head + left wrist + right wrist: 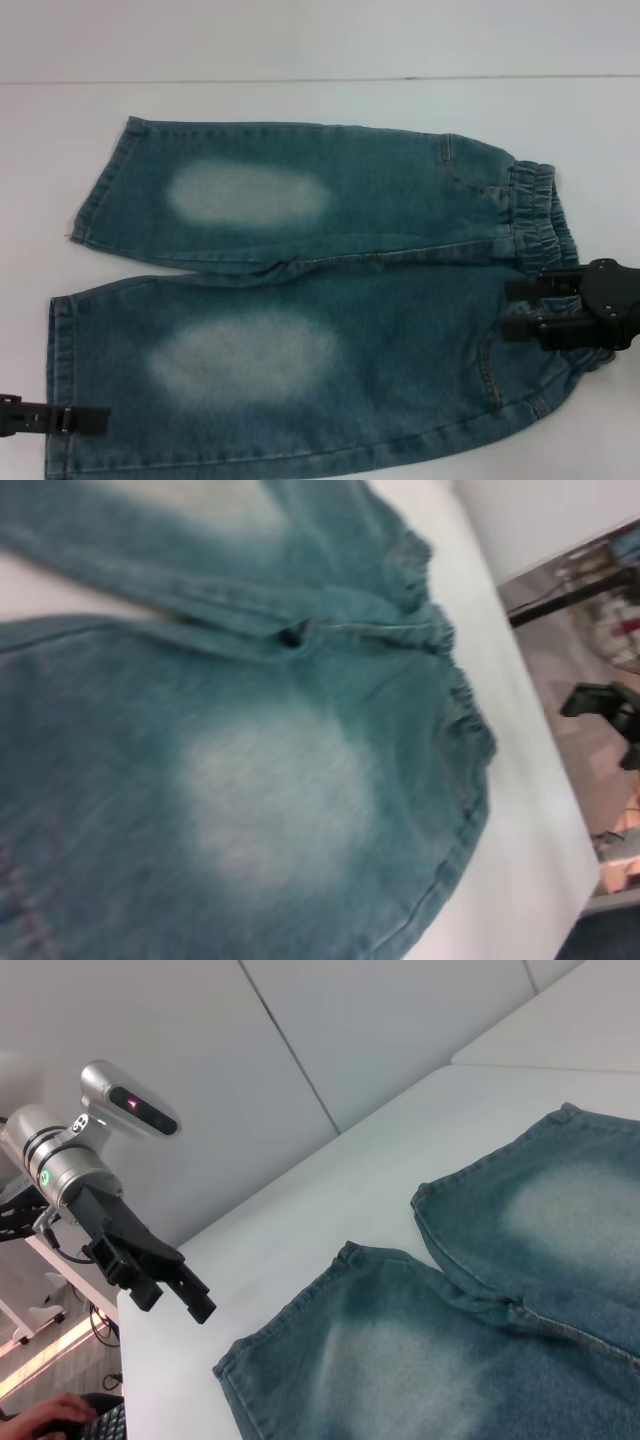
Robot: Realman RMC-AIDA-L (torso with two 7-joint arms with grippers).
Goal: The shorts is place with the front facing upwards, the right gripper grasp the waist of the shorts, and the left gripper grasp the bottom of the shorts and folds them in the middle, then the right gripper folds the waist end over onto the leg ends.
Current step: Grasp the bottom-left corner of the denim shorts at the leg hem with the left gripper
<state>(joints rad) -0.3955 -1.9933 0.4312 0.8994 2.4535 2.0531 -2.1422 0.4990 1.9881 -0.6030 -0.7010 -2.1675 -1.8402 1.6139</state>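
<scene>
Neither fold is begun: your shorts are lying flat on the table, front up. Your right pincer is hovering with fingers spread, the waistband beneath them. Your left pincer, apparently pressed together, is touching the near leg hem. Nothing is blocking either grasp.

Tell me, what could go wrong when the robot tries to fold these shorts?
The left gripper sits at the very edge of the near leg hem, so it might pinch too little cloth and slip off. The right gripper is over only the near part of the waistband, so the far leg could drag or bunch.
</scene>
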